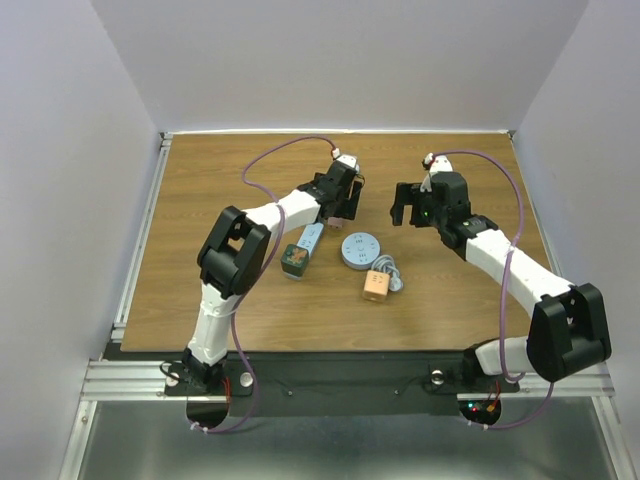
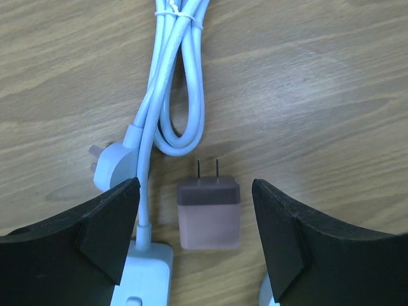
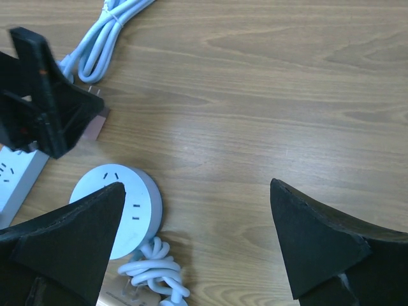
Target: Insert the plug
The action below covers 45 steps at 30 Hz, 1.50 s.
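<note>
A pink plug adapter (image 2: 209,213) lies flat on the wooden table with its two prongs pointing away from me. My left gripper (image 2: 196,226) is open, with one finger on each side of the plug and a gap to both. In the top view the left gripper (image 1: 345,203) is low over the plug (image 1: 337,213). A round white socket hub (image 1: 359,250) lies just in front of it and also shows in the right wrist view (image 3: 118,201). My right gripper (image 1: 408,214) is open and empty, hovering to the right of the hub (image 3: 197,236).
A white power strip (image 1: 311,238) lies left of the plug, with its bundled cable (image 2: 178,83) and three-pin plug (image 2: 111,166) beyond it. A green adapter (image 1: 294,260) sits at the strip's near end. An orange adapter (image 1: 376,286) and the hub's coiled cable (image 3: 153,271) lie near the hub.
</note>
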### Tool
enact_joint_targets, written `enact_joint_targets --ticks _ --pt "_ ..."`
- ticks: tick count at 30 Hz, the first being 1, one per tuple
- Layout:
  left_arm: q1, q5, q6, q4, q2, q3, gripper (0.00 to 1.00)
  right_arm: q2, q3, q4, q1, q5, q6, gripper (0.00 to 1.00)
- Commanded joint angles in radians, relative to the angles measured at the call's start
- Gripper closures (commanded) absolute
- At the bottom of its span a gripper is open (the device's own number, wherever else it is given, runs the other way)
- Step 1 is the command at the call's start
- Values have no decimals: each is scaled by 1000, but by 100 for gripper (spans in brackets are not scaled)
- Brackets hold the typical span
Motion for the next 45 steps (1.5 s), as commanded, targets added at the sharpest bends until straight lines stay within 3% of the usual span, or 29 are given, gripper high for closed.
enact_joint_targets --ticks 1,9,22,28,32,36,37,38,45 --pt "8 16 13 -29 33 92 18 -19 -1 61 0 -17 1 0" --pt "15 48 13 -78 79 135 21 -20 -3 61 2 -31 -2 0" --pt "15 65 20 -81 42 72 24 3 -1 64 2 -54 -4 0" --pt "15 61 31 -105 88 115 32 -9 -5 64 0 -69 -5 0" --pt "24 102 39 -104 81 115 57 -33 -20 78 0 -158 -51 1" --pt "31 160 30 -106 91 111 76 -67 -29 112 0 -216 -57 3" --pt "35 174 22 -100 90 108 83 -75 -37 118 0 -226 -54 3" --pt "38 214 -2 -91 76 98 99 -82 -56 176 0 -248 -38 4" --pt "50 395 -273 166 -91 33 100 -124 -136 454 30 -351 82 7"
